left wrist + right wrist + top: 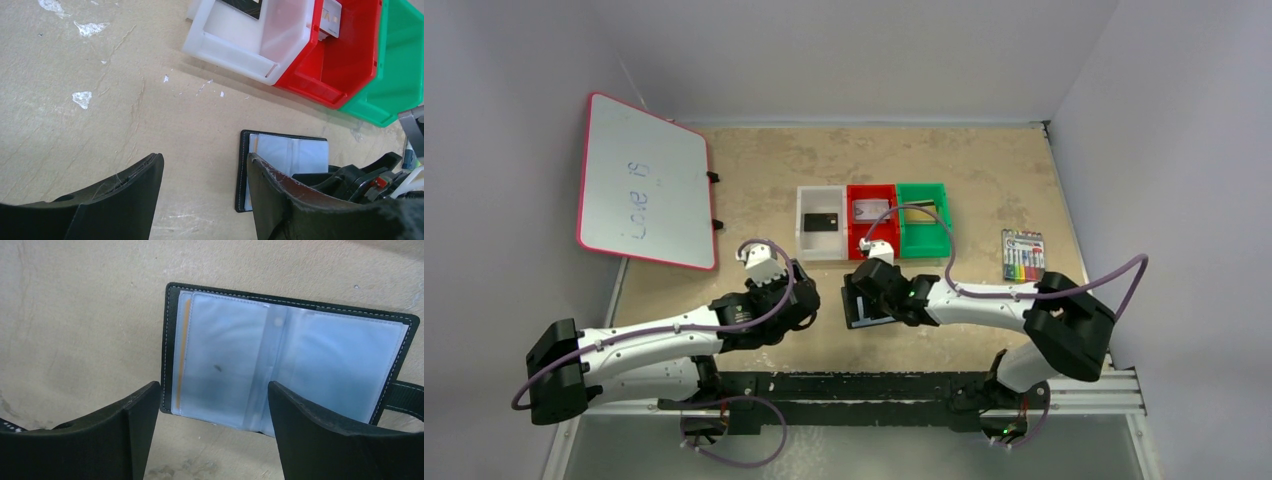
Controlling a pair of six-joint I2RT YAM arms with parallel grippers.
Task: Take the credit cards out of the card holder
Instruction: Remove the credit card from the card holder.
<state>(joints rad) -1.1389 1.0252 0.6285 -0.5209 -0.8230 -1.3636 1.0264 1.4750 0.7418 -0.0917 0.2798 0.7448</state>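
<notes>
Three cards already lie outside the card holder (290, 355), one to a bin in the row just beyond its far edge. The black card (821, 221) is in the white bin (235, 50), the silver-grey card (871, 210) in the red bin (320, 85), and the gold-tan card (916, 211) in the green bin (400, 75). The holder lies open and flat on the table (984, 170), clear sleeves up, with its strap tab (407, 392) sticking out from one side. The right gripper (215, 387) hangs directly over it, fingers spread wide with nothing between them. The left gripper (205, 160) sits just beside the holder, on the side away from the strap, fingers likewise spread and empty.

To my eye the step in hand depends on whether a card is still in the holder. A thin orange strip (183, 350) runs along the sleeve at the edge opposite the strap, and I cannot tell whether it is a card's edge or only lining. If it is a card, the left fingers should press the holder's cover down on that side while the right fingers pinch the exposed edge. They should draw it out along the sleeve, not upward, or the whole holder will lift with it. If it is lining, the right arm should rise straight off the holder, fingers apart, so no tip catches a sleeve or the strap.
</notes>
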